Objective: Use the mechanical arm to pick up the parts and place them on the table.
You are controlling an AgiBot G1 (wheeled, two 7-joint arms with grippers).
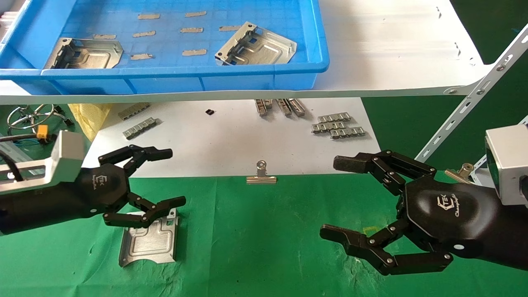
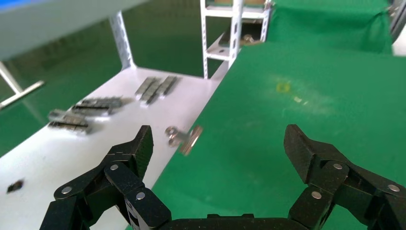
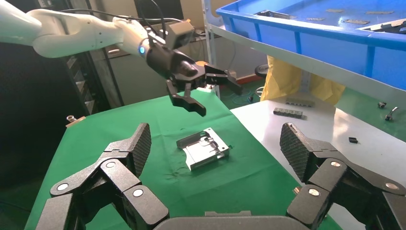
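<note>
One silver stamped part lies flat on the green table, also in the right wrist view. Two more parts sit in the blue tray on the white shelf: one at its left, one at its right. My left gripper hovers well above the far edge of the part on the table, fingers spread and empty; it shows in the right wrist view too. My right gripper is open and empty above the cloth at the right.
A silver binder clip holds the cloth's far edge. Small grey ridged strips lie on the lower white board, and flat strips in the tray. A slotted shelf brace runs diagonally at right. Yellow bag and cables sit at far left.
</note>
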